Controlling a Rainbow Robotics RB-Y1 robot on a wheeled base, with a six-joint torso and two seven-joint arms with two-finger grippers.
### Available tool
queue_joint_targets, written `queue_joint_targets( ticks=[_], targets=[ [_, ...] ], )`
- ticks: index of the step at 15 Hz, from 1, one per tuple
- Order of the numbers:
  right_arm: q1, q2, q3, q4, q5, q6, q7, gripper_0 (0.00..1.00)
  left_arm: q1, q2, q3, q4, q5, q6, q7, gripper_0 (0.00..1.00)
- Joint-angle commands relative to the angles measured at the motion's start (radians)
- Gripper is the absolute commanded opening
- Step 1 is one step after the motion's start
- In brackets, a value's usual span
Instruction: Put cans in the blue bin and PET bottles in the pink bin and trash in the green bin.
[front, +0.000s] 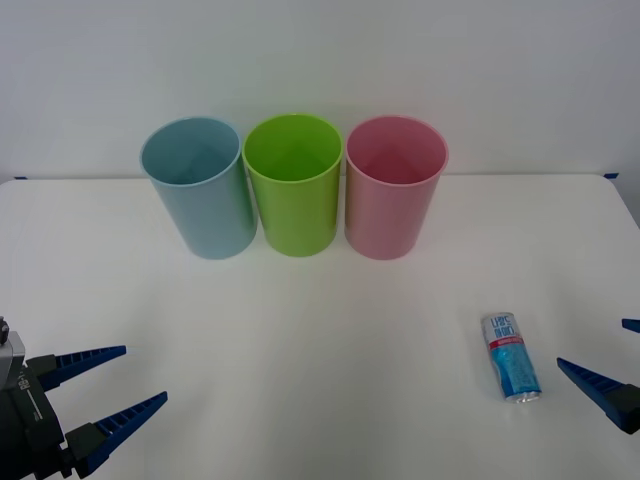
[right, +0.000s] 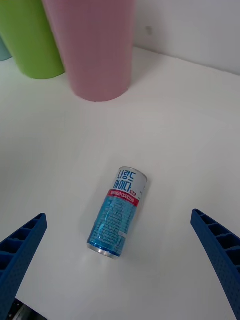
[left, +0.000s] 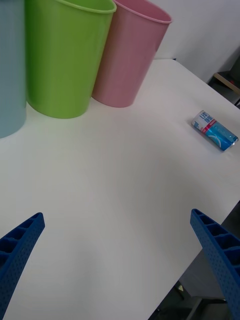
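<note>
- Your white table (front: 300, 380) is smooth, and nothing blocks the can from rolling toward its right edge.
- The three bins stand in a tight row at the back: blue bin (front: 200, 190), green bin (front: 293, 185), pink bin (front: 395, 188). The blue one is farthest from the can, so your carry passes the other two rims, and an early drop lands in the wrong bin.
- The left claw (front: 105, 390) rests released at the near left, well apart from everything.
- The right claw (right: 120, 260) hangs released to the right of the can, angled toward it.
- The slim blue-and-white can (front: 511, 356) lies on its side at the near right; a crooked pinch could squirt it away.
</note>
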Motion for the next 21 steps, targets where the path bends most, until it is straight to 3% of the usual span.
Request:
queue_joint_targets(
  ticks=[1,8,10,21],
  targets=[
    [0.000,0.036,0.028,-0.001,0.050,0.005,-0.037,1.00,0.000,0.000,0.000,0.000,0.000,0.000,0.000,1.00],
    [-0.018,0.102,0.066,0.007,0.221,0.015,-0.068,1.00,0.000,0.000,0.000,0.000,0.000,0.000,0.000,1.00],
    [-0.018,0.116,0.104,0.007,0.302,0.021,-0.083,1.00,0.000,0.000,0.000,0.000,0.000,0.000,0.000,1.00],
    [-0.112,0.129,0.224,0.129,0.465,0.048,-0.146,1.00,0.000,0.000,0.000,0.000,0.000,0.000,0.000,1.00]
  ],
)
